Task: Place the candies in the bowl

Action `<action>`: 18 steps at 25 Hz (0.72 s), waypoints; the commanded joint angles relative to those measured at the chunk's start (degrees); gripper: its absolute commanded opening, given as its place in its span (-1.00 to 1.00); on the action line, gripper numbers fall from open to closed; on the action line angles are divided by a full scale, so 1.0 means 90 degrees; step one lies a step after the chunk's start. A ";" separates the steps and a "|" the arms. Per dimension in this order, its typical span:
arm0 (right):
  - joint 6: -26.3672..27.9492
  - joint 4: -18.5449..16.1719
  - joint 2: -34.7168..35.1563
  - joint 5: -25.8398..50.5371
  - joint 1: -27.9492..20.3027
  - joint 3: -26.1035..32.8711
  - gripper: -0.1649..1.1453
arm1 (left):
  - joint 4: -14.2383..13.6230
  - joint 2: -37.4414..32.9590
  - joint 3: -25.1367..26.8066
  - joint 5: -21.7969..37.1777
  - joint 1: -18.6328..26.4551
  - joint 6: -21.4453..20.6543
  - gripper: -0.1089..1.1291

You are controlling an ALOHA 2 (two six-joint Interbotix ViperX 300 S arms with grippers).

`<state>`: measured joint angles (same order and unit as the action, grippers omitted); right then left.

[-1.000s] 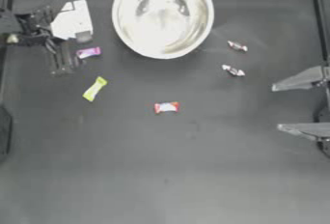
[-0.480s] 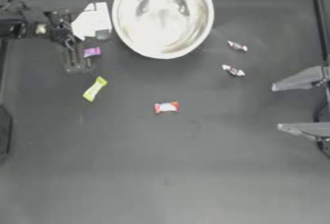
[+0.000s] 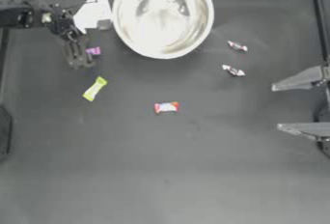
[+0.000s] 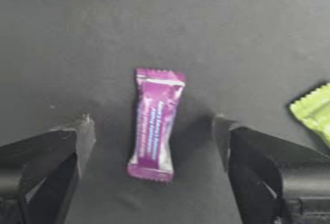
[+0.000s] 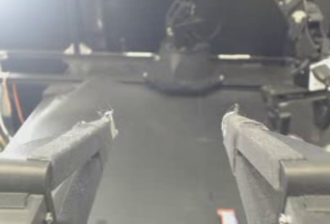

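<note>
The dark bench (image 3: pixel 161 170) is the biggest thing here, and everything sits on it. Next is the big shiny metal bowl (image 3: pixel 162 15), at the far edge near the middle. Its pale inside has no candy in it. The right end effector (image 3: pixel 303 105) waits at the right side of the bench, well apart from the candies, with its two jaws wide apart and nothing between them. The left end effector (image 3: pixel 78 54) is near the far left corner, just beside the bowl, and it points down at the bench. Its jaws are apart too, and the pink-purple candy (image 4: pixel 155 124) lies flat on the bench between them in the left wrist view, touching neither jaw. From above, this candy (image 3: pixel 93 50) sits just left of the bowl. The yellow-green candy (image 3: pixel 94 89) lies near it, a bit closer to the middle of the bench. The red-and-white candy (image 3: pixel 167 107) lies near the middle of the bench, below the bowl in the top view. Two tiny whitish-red candies lie to the right of the bowl, one (image 3: pixel 237 46) near its rim and the other (image 3: pixel 232 70) just beside the first.
</note>
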<state>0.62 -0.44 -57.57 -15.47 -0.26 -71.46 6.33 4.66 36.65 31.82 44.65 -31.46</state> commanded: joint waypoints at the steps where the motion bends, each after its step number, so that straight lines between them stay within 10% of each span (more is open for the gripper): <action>1: 0.0010 -0.0010 0.0068 -0.0117 0.0000 0.0059 0.73 | 0.0010 -0.0098 -0.0166 0.0059 0.0020 -0.0244 0.83; 11: 0.0010 -0.0029 0.0068 -0.0117 0.0000 0.0059 0.73 | 0.0010 0.0059 -0.0176 0.0156 0.0020 -0.0244 0.74; 18: 0.0000 -0.0049 0.0068 -0.0166 0.0000 0.0059 0.73 | 0.0010 0.0146 -0.0186 0.0195 0.0020 -0.0244 -0.06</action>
<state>0.70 -0.70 -57.57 -16.35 -0.35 -71.54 6.42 6.42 35.77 33.49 44.74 -31.55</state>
